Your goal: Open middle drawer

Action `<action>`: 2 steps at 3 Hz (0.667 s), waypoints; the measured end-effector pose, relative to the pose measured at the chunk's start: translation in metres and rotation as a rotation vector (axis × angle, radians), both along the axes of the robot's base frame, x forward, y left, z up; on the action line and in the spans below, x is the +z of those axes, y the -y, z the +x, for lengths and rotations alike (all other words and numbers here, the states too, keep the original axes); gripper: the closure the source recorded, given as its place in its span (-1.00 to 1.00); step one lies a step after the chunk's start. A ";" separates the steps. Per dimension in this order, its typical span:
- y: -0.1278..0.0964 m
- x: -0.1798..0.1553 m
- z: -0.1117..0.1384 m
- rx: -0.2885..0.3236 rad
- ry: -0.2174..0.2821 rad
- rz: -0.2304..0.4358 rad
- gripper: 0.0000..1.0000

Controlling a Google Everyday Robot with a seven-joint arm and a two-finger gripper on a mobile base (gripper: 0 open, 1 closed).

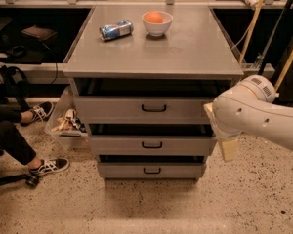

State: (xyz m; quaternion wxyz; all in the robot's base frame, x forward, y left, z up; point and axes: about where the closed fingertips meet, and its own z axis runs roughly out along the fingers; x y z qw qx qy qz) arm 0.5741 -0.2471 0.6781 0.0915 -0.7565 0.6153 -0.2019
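The grey cabinet (151,57) has three stacked drawers with black bar handles. The middle drawer (122,145) is the second one down, with its handle (151,145) at the centre of its flat front. A dark gap shows above it. The top drawer (112,108) and bottom drawer (122,170) sit above and below. My gripper (228,149) hangs below my white arm (254,116), just off the right end of the middle drawer's front. It is level with that drawer and well to the right of the handle. It holds nothing that I can see.
A blue can (115,29) lies on the cabinet top, beside a white bowl (156,23) holding an orange. A seated person's legs and sneakers (44,165) are on the left, near a clear bin (63,123). Wooden poles (251,21) lean at the right.
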 end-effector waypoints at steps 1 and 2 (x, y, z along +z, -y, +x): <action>0.022 -0.016 0.008 -0.057 -0.022 0.064 -1.00; 0.037 -0.075 0.020 -0.078 -0.124 0.192 -1.00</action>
